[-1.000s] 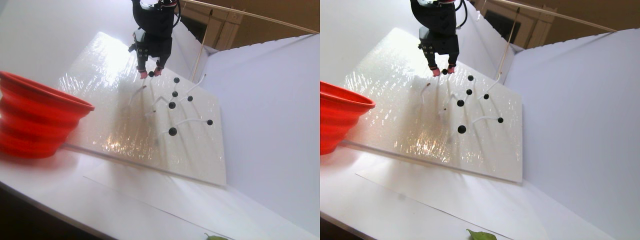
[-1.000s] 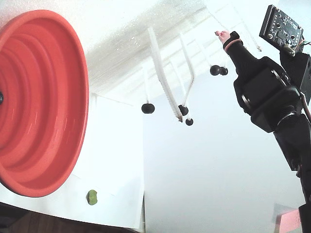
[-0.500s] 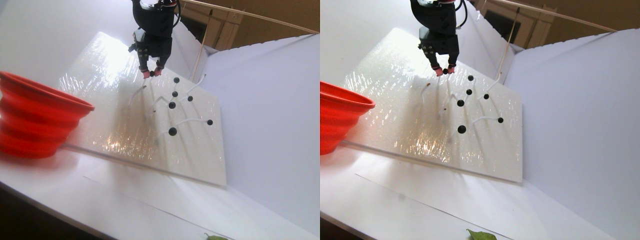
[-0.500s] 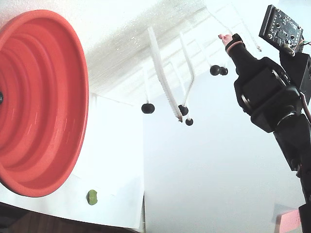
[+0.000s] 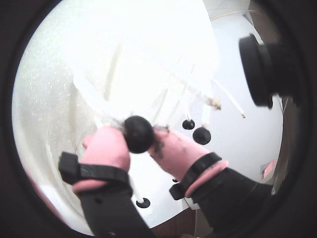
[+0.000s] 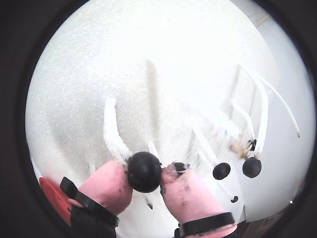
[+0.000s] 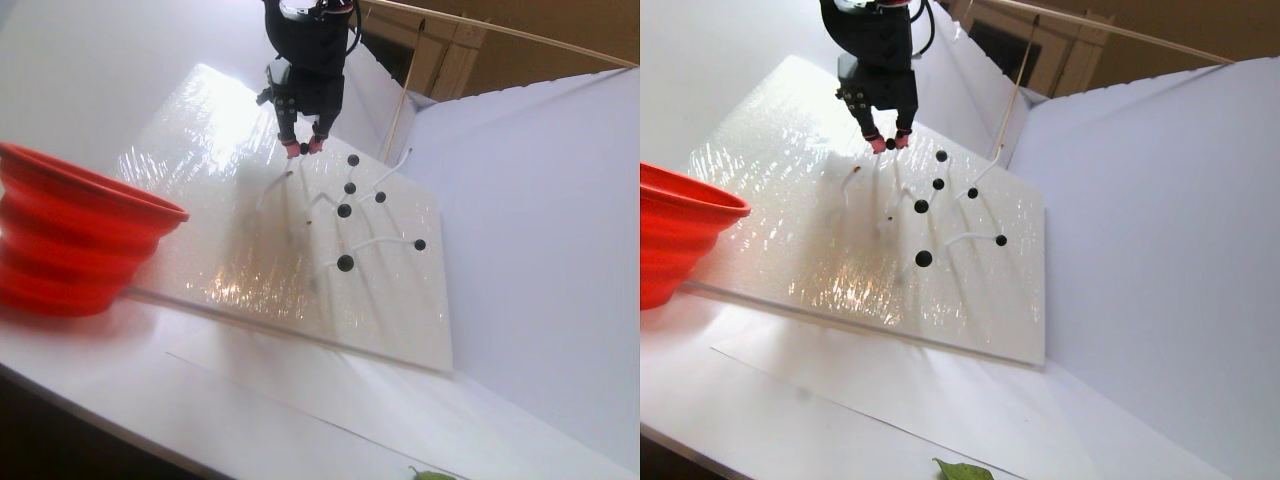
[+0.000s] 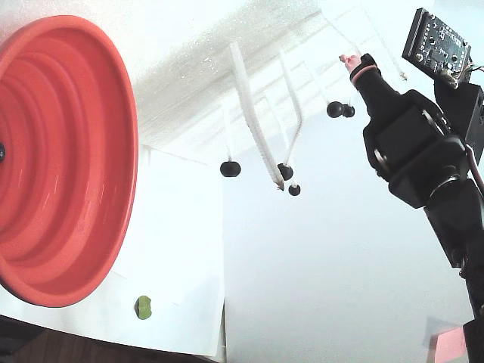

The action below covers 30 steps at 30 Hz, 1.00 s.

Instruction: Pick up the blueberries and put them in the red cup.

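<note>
Pink-tipped black gripper [image 5: 140, 144] clamped on one glossy black-blue blueberry ball [image 5: 138, 134], w/ pink fingertips [image 6: 106, 184] either side. Other blueberries [image 7: 344, 211] on white stems at approx 4 o'clock, stereo pair view. Large red-orange ribbed cup [image 7: 70, 240] well apart, at 8 o'clock.

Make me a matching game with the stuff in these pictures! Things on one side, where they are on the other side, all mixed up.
Things:
1. red cup
2. held blueberry
3. green lump
4. pink note

Places:
A. pinched between the pink fingertips of the gripper
B. bottom right corner of the fixed view
C. fills the left side of the fixed view
D. on the white sheet just below the cup's rim in the fixed view

Pairs: 1-C, 2-A, 3-D, 4-B
</note>
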{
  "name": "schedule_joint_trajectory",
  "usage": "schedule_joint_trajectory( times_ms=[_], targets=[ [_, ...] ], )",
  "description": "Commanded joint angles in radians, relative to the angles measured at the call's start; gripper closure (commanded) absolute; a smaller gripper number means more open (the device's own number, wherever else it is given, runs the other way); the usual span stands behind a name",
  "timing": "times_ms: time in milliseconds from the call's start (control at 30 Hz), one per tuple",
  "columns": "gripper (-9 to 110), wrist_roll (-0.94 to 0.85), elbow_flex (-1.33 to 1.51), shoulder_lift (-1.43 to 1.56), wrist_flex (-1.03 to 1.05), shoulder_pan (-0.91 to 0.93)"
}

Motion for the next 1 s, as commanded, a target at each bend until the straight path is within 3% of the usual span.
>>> schedule_joint_trajectory(
  times_ms=[0,967],
  targets=[
    [92,-0.018,-0.003,0.138,-0.023,0.063],
    [93,0.021,0.189,0.336,0.037,0.043]
  ],
)
